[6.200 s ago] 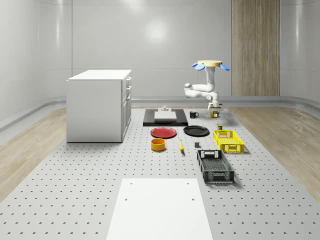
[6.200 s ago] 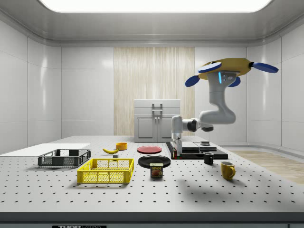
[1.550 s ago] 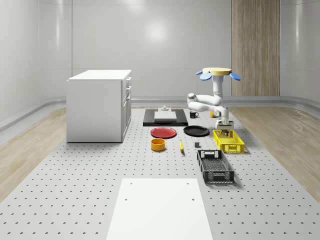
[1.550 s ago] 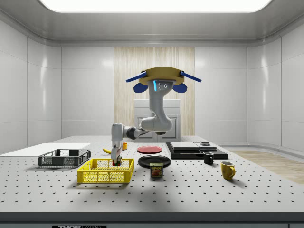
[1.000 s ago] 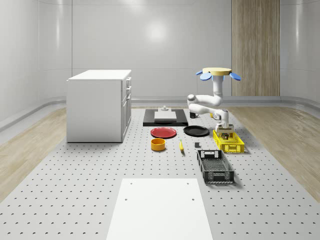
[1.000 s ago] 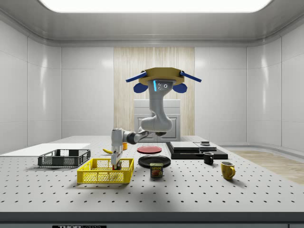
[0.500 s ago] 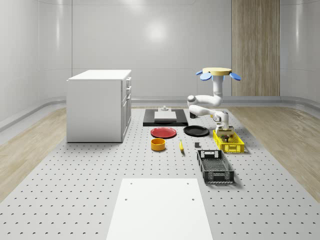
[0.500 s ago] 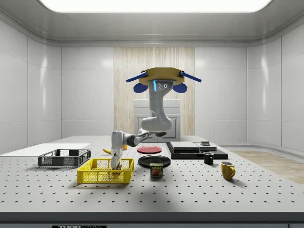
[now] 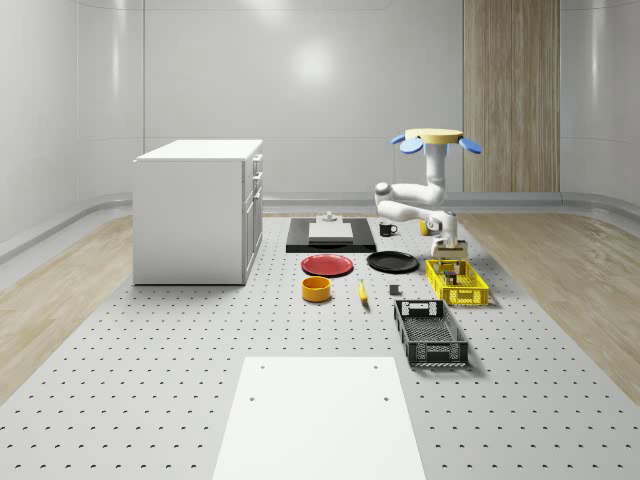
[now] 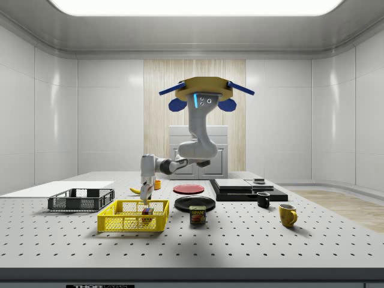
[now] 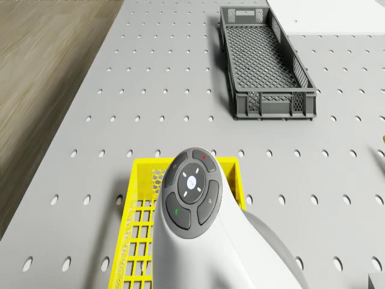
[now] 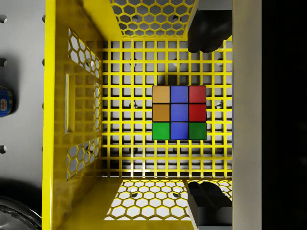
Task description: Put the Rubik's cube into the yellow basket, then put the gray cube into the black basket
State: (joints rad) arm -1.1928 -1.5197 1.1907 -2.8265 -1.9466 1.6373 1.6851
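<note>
The Rubik's cube [image 12: 179, 112] lies flat on the mesh floor of the yellow basket [image 12: 57, 120], and shows as a small coloured block [image 10: 146, 211] inside the basket [image 10: 133, 223]. My gripper [image 12: 208, 117] hangs open straight above it, fingers spread wide and touching nothing. It stands just over the basket rim [image 10: 144, 193]. The drone [image 9: 435, 137] hovers behind the yellow basket [image 9: 457, 283], arm bent down to it. The gray cube [image 9: 394, 291] sits on the table left of that basket. The black basket [image 9: 430, 333] is nearer the camera.
A spam can [image 10: 197, 215] stands beside the yellow basket. A black plate [image 9: 392, 262], red plate [image 9: 327, 265], orange bowl [image 9: 316, 289] and banana [image 9: 362, 291] lie toward the whole-scene view's left. A white cabinet [image 9: 198, 210] stands far left; mugs [image 10: 287, 215] sit at the side view's right.
The gripper has let go of the Rubik's cube and risen out of the yellow basket; the cube now rests on the basket floor. The drone has climbed slightly.
</note>
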